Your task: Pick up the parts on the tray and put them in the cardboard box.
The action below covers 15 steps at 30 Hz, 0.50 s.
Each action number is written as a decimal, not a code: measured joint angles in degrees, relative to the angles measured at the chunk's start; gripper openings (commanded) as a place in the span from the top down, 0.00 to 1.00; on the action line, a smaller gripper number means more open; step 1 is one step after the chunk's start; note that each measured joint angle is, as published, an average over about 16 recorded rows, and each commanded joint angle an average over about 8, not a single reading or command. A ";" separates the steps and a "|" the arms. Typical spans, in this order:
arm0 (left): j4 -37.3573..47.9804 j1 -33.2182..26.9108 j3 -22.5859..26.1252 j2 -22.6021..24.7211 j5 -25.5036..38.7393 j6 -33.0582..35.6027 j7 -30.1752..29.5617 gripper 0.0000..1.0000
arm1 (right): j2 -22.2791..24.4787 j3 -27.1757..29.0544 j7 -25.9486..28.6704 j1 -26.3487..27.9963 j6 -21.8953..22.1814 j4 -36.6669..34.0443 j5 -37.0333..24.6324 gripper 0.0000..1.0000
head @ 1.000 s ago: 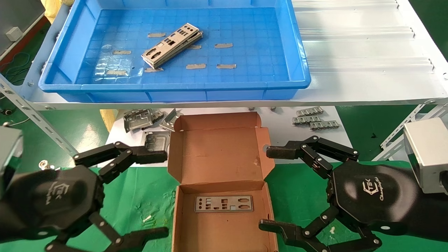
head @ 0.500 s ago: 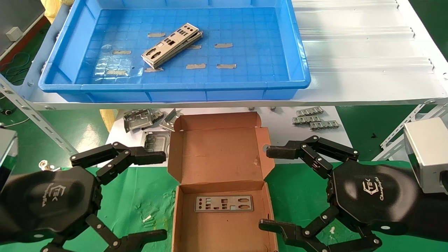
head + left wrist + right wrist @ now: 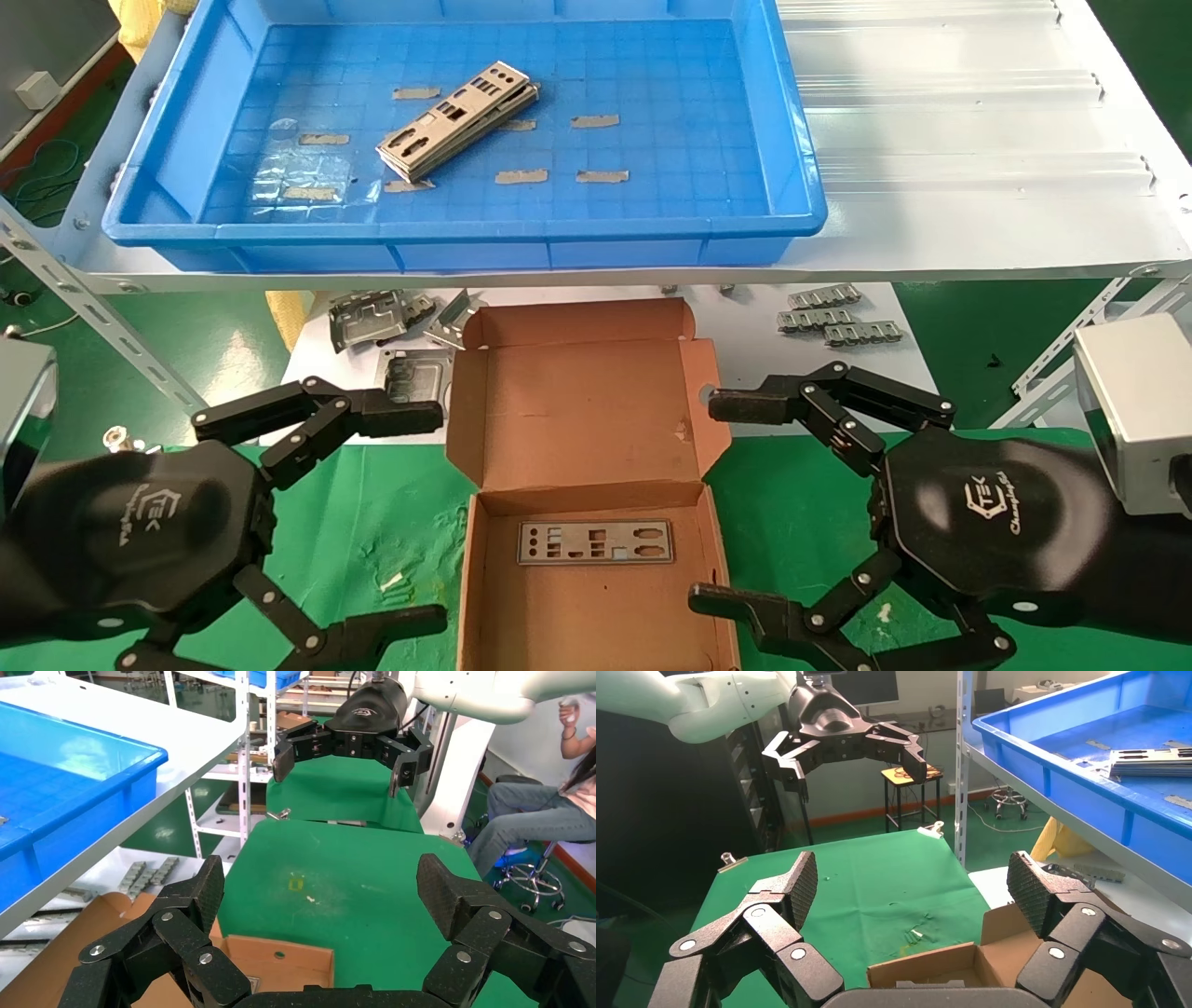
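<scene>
A small stack of silver punched plates (image 3: 459, 118) lies slanted on the grid floor of the blue tray (image 3: 466, 228) on the upper shelf; it also shows in the right wrist view (image 3: 1149, 762). One plate (image 3: 596, 541) lies flat inside the open cardboard box (image 3: 587, 438) on the green table. My left gripper (image 3: 436, 514) is open and empty, left of the box. My right gripper (image 3: 705, 502) is open and empty, right of the box. Each wrist view shows the box (image 3: 281, 959) (image 3: 933, 966) below its open jaws.
Bent grey brackets (image 3: 391, 321) lie behind the box at left, ribbed strips (image 3: 833, 320) at right, on the lower white shelf. The shelf's front edge (image 3: 596, 272) overhangs the box's lid. A slanted metal strut (image 3: 93, 312) stands at left.
My left gripper dipped slightly toward me and came back up; otherwise nothing has moved.
</scene>
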 measured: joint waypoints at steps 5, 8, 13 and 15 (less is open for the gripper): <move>0.12 -0.05 0.05 0.06 0.05 0.02 0.04 0.00 | 0.00 0.00 0.00 0.00 0.00 0.00 0.00 0.00; 0.17 -0.07 0.08 0.09 0.07 0.03 0.06 0.00 | 0.00 0.00 0.00 0.00 0.00 0.00 0.00 0.00; 0.23 -0.09 0.10 0.11 0.09 0.04 0.08 0.00 | 0.00 0.00 0.00 0.00 0.00 0.00 0.00 0.00; 0.25 -0.10 0.11 0.12 0.10 0.05 0.09 0.00 | 0.00 0.00 0.00 0.00 0.00 0.00 0.00 0.00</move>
